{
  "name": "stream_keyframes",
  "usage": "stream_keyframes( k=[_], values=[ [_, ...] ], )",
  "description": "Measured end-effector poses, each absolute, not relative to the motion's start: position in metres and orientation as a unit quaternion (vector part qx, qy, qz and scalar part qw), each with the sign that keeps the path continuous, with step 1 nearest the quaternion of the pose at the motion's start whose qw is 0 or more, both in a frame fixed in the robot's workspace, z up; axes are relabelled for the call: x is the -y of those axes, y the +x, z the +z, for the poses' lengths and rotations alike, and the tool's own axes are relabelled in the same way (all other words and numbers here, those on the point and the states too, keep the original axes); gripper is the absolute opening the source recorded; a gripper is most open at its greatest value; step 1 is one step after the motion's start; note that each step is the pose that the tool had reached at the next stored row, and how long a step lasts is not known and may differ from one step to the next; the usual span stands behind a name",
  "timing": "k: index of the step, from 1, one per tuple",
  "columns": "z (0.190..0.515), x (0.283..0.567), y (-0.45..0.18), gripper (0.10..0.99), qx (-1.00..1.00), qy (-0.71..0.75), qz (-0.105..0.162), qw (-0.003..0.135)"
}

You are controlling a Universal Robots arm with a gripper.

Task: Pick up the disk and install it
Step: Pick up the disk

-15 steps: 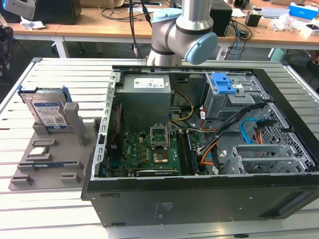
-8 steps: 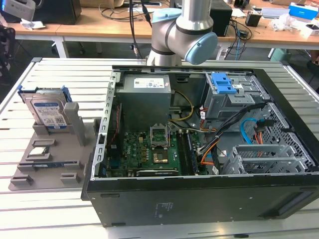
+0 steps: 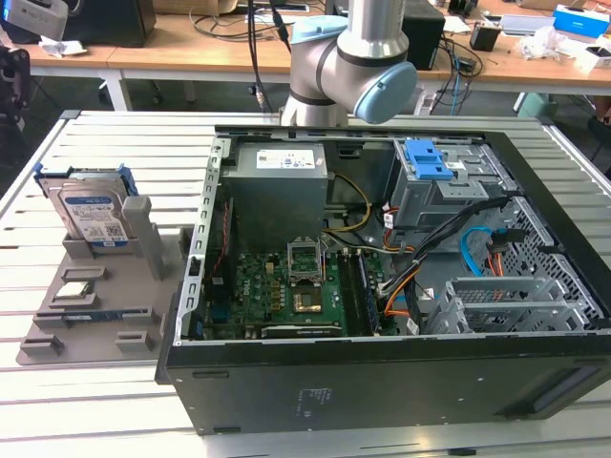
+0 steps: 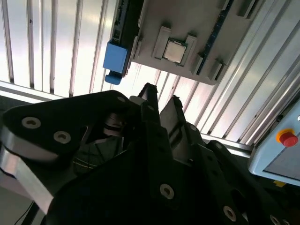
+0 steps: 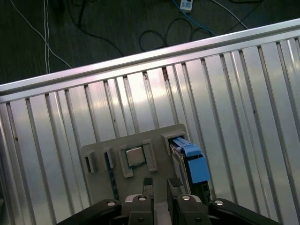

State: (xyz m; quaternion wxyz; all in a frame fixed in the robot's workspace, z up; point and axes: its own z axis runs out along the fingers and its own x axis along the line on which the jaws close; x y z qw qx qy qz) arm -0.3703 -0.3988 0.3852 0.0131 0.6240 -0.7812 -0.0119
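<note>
The disk (image 3: 88,212) stands on edge in a grey holder (image 3: 143,250) on the slatted table, at the exterior view's left of the open computer case (image 3: 401,372). It is silver with a white-and-blue label and a blue frame. In both wrist views its blue frame end (image 5: 194,162) (image 4: 116,57) shows at the holder's side. My gripper (image 5: 161,183) (image 4: 161,96) hangs high above the holder, a little off to the side of the disk. Its fingers (image 5: 147,183) stand a narrow gap apart with nothing between them.
The holder also carries a square processor chip (image 5: 136,156) and a memory stick (image 3: 105,315). Inside the case are a grey power-supply box (image 3: 279,186), the motherboard (image 3: 286,291) and a drive cage with a blue latch (image 3: 427,160). A red button (image 4: 287,138) sits on a box.
</note>
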Motion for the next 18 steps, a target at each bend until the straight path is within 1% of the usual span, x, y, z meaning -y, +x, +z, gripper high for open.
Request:
stream_keyframes(
  k=[1, 2, 4, 18],
  values=[
    [0.385, 0.399, -0.370, 0.357, 0.781, 0.624, -0.012, 0.013],
    [0.385, 0.399, -0.370, 0.357, 0.781, 0.624, -0.012, 0.013],
    [0.385, 0.399, -0.370, 0.482, 0.781, 0.624, -0.012, 0.013],
    [0.385, 0.377, -0.358, 0.482, 0.776, 0.630, -0.012, 0.013]
  ],
)
